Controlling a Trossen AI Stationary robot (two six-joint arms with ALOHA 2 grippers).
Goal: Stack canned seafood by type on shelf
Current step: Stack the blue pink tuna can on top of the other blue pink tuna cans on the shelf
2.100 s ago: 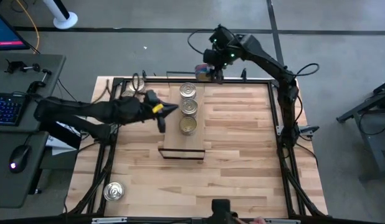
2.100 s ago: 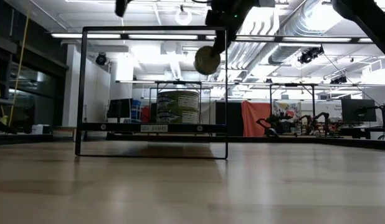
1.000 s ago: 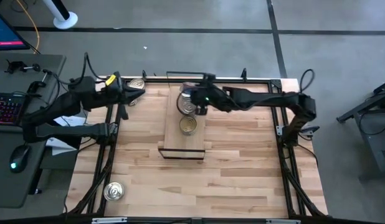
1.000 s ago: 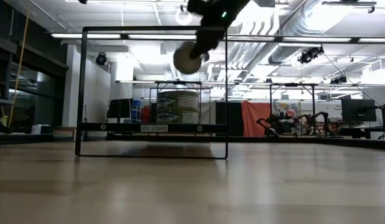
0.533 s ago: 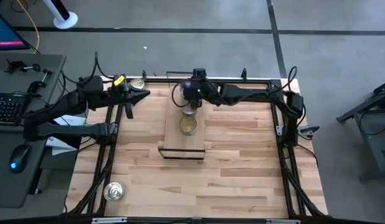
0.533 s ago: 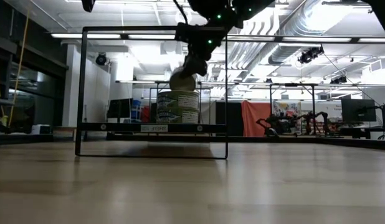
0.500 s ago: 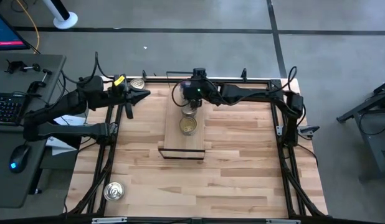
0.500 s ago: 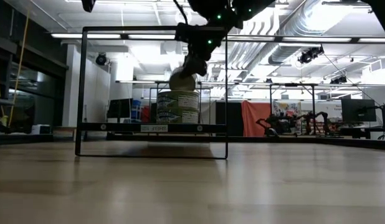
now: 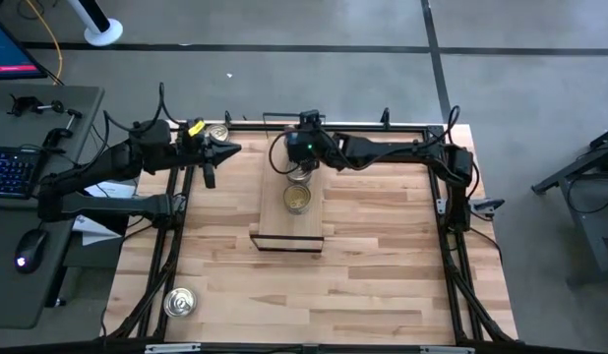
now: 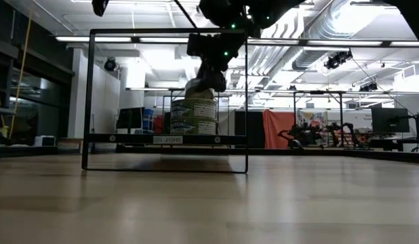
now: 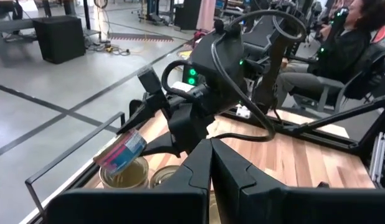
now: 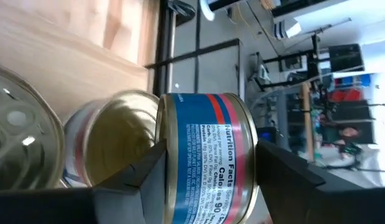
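Shelf | right claw lowered tin onto stack

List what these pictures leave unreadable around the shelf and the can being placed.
- High view: the held can and the far tins on the shelf are covered by the right gripper.
- Low view: how many tins make up the stack; they overlap.
- Right wrist view: whether the held can touches the tin below it.
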